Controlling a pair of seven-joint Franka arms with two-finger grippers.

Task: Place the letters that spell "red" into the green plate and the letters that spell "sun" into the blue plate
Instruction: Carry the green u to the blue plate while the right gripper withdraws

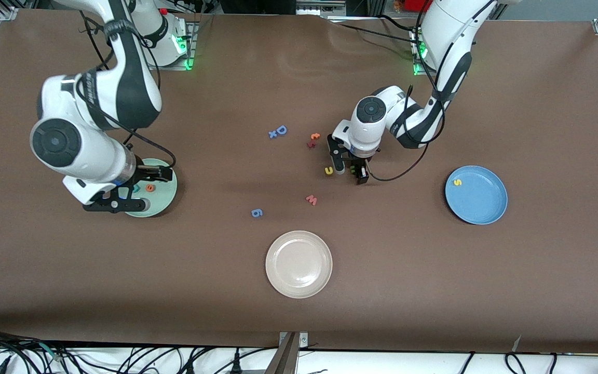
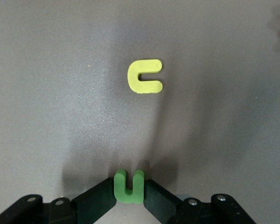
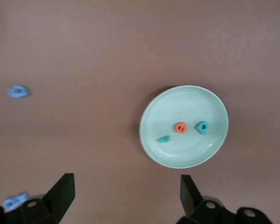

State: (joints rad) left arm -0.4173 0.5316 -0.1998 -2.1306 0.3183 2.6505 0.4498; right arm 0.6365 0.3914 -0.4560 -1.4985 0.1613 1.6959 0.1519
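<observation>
My left gripper [image 1: 351, 171] is low over the middle of the table, shut on the dark green arch letter [image 2: 129, 186], which lies flat between its fingers. The yellow arch letter [image 2: 145, 76] lies flat on the table just beside it. The blue plate [image 1: 486, 205] at the left arm's end holds the yellow "s" [image 1: 457, 182]. My right gripper [image 3: 126, 196] hangs open and empty above the green plate [image 3: 186, 100]. In that plate lie the orange "e" [image 3: 180, 127], the teal "d" [image 3: 202, 127] and the thin teal "r" [image 3: 164, 138].
A beige-white plate [image 1: 299, 280] sits nearest the front camera. Loose letters lie mid-table: a pink "w" [image 1: 311, 199], a blue "9" [image 1: 257, 212], a blue "D" [image 1: 281, 130] with a small blue cross, and two small orange-red letters [image 1: 313, 140].
</observation>
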